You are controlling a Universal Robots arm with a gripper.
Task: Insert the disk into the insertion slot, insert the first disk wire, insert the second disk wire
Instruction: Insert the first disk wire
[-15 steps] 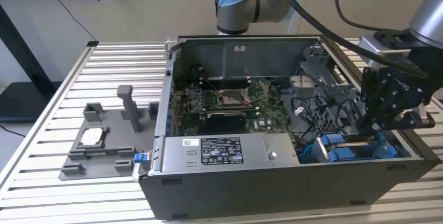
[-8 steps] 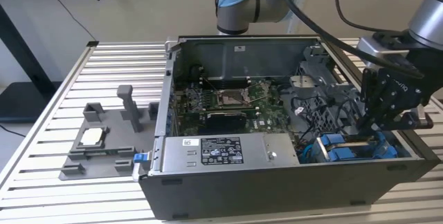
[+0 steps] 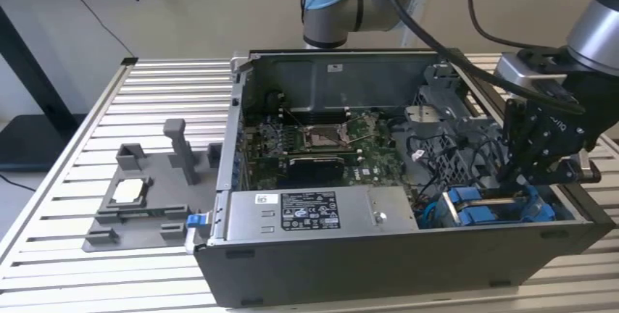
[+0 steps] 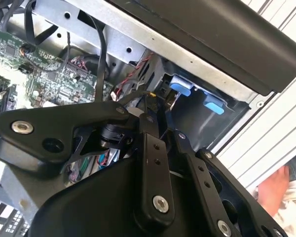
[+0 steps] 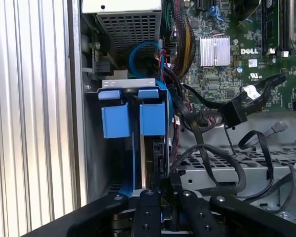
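As the disk (image 5: 153,153) sits in the insertion slot (image 5: 113,121), the hand (image 3: 511,185) hangs above.

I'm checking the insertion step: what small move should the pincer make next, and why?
Likely a short, slow push straight along the blue rails. The pincer sits at the outer edge of the disk, lined up with the insertion slot, and I cannot tell whether the disk is fully seated.

Open computer case (image 3: 387,269), green motherboard (image 3: 370,162), silver power-supply box (image 3: 300,215), grey fixture (image 3: 145,220) on slatted table (image 3: 68,269)
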